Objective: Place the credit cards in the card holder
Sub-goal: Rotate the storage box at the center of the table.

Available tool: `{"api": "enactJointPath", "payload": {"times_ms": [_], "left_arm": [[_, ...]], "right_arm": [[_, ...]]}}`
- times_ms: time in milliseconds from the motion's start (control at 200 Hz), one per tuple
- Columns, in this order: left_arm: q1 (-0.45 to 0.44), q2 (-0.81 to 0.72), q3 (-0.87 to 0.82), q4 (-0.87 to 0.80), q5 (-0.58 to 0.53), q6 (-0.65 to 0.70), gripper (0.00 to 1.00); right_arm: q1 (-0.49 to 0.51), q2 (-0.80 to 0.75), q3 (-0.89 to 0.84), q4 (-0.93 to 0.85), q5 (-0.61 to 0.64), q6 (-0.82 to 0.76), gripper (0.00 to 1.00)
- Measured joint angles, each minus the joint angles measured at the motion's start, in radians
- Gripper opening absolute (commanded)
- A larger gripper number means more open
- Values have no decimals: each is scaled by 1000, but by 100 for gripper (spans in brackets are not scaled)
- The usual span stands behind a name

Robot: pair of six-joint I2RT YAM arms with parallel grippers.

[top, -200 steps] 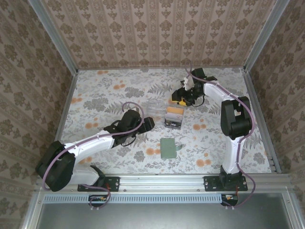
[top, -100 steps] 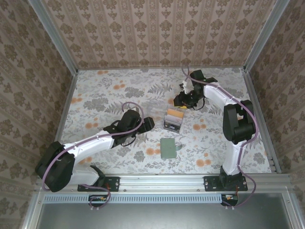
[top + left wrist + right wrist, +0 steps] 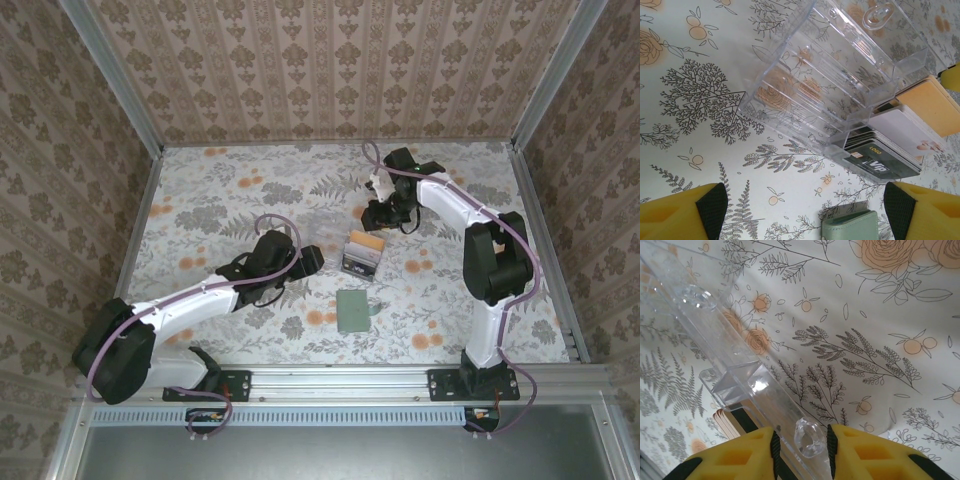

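Note:
The credit cards (image 3: 900,132) lie fanned in a stack at one end of an open clear plastic box (image 3: 830,75), orange, white and a black one on top; from above they are a small stack (image 3: 363,250). The sage-green card holder (image 3: 354,311) lies folded flat nearer the arms. My left gripper (image 3: 805,210) hovers open over bare table, beside the box. My right gripper (image 3: 802,445) is closing on the clear box's wall (image 3: 730,335), next to a ring-shaped tab (image 3: 809,437). Orange card edges (image 3: 722,420) show under that wall.
The floral tablecloth (image 3: 230,190) covers the whole table, fenced by metal rails (image 3: 540,240) and patterned walls. The clear box's empty half (image 3: 325,225) lies left of the cards. Open cloth stretches to the left and far side.
My right gripper has moved slightly toward the far end of the card stack, and its jaws have narrowed onto the clear box's wall. The left arm has stayed put.

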Motion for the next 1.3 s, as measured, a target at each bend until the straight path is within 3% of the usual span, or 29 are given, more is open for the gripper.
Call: {"api": "enactJointPath", "payload": {"times_ms": [535, 895, 1035, 1300], "left_arm": [[0, 0, 0, 0, 1, 0, 84], [0, 0, 0, 4, 19, 2, 84], [0, 2, 0, 4, 27, 9, 84], [0, 3, 1, 4, 38, 20, 85]], "right_arm": [[6, -78, -31, -29, 255, -43, 17], [5, -185, -152, -14, 289, 64, 14], [5, -195, -167, 1, 291, 119, 18], [8, -230, -163, -12, 312, 158, 45]]}}
